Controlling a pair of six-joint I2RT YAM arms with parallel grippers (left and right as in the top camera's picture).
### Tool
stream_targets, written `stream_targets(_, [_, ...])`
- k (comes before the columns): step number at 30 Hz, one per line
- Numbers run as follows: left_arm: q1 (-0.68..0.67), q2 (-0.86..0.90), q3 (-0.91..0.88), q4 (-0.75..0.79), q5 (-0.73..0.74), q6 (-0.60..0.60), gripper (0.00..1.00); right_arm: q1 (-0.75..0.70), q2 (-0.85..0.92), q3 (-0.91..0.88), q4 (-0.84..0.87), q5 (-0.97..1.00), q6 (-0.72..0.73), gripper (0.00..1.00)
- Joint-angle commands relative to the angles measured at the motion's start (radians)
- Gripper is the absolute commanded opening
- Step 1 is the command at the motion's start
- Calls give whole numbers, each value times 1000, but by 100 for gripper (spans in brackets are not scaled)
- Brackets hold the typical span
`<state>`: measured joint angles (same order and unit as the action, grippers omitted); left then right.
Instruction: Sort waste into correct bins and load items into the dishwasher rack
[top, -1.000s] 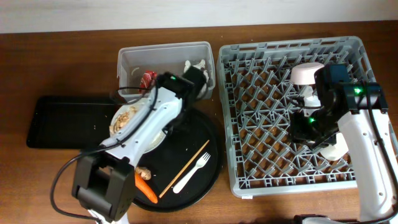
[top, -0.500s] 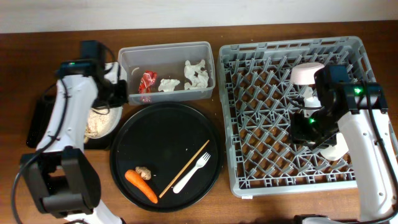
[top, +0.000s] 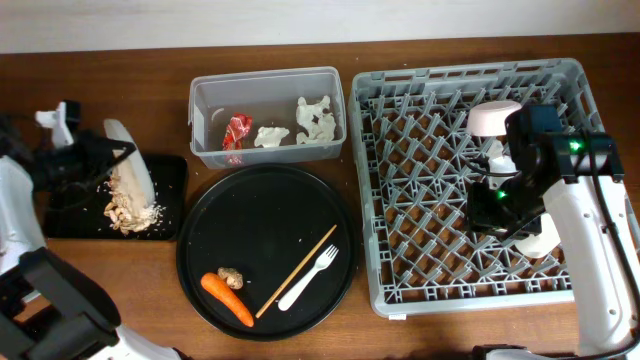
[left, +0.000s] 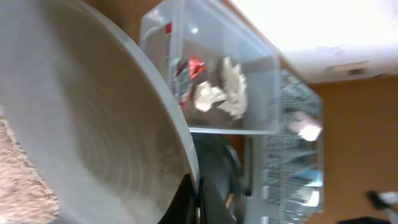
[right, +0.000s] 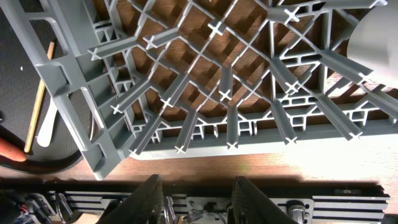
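My left gripper (top: 100, 160) is shut on the rim of the pale grey plate (top: 130, 160) and holds it tilted steeply over the shallow black tray (top: 70, 215). Rice crumbs (top: 130, 210) lie in a heap on that tray. In the left wrist view the plate (left: 93, 124) fills the left side, with my finger (left: 194, 199) pinching its edge. The clear tub (top: 205, 110) holds the red wrapper (top: 238, 130) and tissues (top: 315, 118). My right gripper (top: 497, 205) hovers open and empty over the rack (top: 420, 290). The rack holds the bowl (top: 495, 117) and a white cup (top: 540, 240).
The big round black tray (top: 270, 200) holds the carrot (top: 227, 300), the brown lump (top: 231, 275), the chopstick (top: 298, 270) and the fork (top: 310, 277). The right wrist view shows the rack's corner (right: 93, 149), the chopstick (right: 38, 96) and the fork (right: 50, 127).
My left arm swung the plate left from the round tray to over the black rectangular tray and tipped it, and the rice fell onto the tray. The right arm has not moved.
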<state>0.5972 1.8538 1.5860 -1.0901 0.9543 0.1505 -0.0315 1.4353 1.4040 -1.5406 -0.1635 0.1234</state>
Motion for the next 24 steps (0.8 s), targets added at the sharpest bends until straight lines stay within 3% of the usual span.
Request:
stream_targets(1, [72,-33,18,-19,192,39,0,-3,-11,-3,-5,-9,-11,41])
stream_targets(6, [138,-33,-4,-48,365,39,0,-3,-11,-3,-5,-9,-11,41])
stream_targets(10, [175,-33,-72,-39,387,40,0,-3,-11,-3,-5,-9,-11,41])
stream_targets(14, [176,-33,-77,-40,462,126,1,-3,-11,-3,-7,-9,-11,41])
stream_targets(20, [167,-72,-77,-111,429,135,0,-3,-11,-3,-8,-9,-11,41])
stream_targets(24, [61,-218,-77,-169,206,135,0,-3,-11,-3,-9,-9,-11,41])
